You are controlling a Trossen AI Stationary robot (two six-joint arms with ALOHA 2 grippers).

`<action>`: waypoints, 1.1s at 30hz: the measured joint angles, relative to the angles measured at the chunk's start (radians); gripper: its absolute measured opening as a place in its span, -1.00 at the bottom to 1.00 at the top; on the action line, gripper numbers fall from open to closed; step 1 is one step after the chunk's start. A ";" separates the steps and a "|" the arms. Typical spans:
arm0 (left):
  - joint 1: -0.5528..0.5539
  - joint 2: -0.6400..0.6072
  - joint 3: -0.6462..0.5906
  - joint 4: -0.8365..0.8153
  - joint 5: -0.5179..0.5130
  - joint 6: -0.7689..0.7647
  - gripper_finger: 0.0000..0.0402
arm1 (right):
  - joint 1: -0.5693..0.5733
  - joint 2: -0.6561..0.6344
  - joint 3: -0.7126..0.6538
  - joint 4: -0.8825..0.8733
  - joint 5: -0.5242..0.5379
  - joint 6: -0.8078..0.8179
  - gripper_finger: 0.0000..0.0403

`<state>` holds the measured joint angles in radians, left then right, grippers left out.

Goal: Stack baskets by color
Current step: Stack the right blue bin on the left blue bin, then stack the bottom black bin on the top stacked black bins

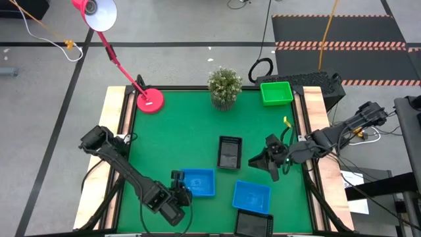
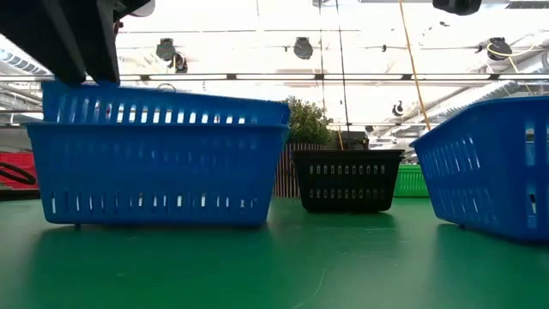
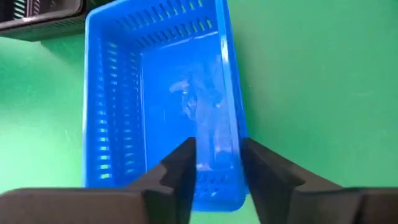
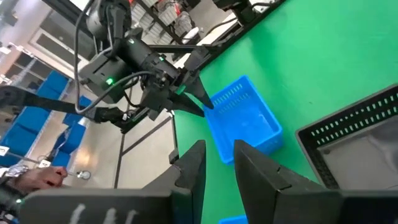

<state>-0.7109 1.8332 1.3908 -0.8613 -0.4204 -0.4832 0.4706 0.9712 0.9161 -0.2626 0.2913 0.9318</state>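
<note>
Blue basket (image 1: 198, 182) sitting left of other blue basket (image 1: 251, 195), its long wall between my left gripper (image 3: 216, 163) fingers, jaws parted, not clamping. Am releasing it after setting it down. Right gripper (image 1: 272, 160) hovering empty, part-open, to its right. Am reading no labels.

Bright, even overhead light fills the scene, with ceiling lamps (image 2: 302, 47) blowing out to white glare in the low view, only soft shadows under the blue basket (image 2: 163, 163) on the desk (image 2: 283, 266), and its floor smeared with blur in the left wrist view.
</note>
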 joint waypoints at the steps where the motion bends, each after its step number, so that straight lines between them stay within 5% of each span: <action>1: 0.000 0.000 -0.001 -0.002 0.001 -0.003 -0.30 | 0.000 0.006 0.000 0.000 0.000 0.000 -0.62; 11: 0.001 -0.034 -0.001 -0.034 0.000 -0.092 0.20 | 0.000 0.058 0.000 -0.001 -0.008 0.015 -0.62; 25: 0.041 -0.264 0.000 -0.122 -0.071 -0.255 0.22 | 0.055 0.086 0.013 -0.114 -0.115 0.141 -0.62; 33: 0.101 -0.306 0.000 -0.141 -0.089 -0.255 0.22 | 0.088 0.160 0.283 -0.493 -0.125 0.143 -0.62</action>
<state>-0.6104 1.5273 1.3903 -1.0027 -0.5098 -0.7381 0.5585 1.1314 1.1990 -0.7558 0.1659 1.0743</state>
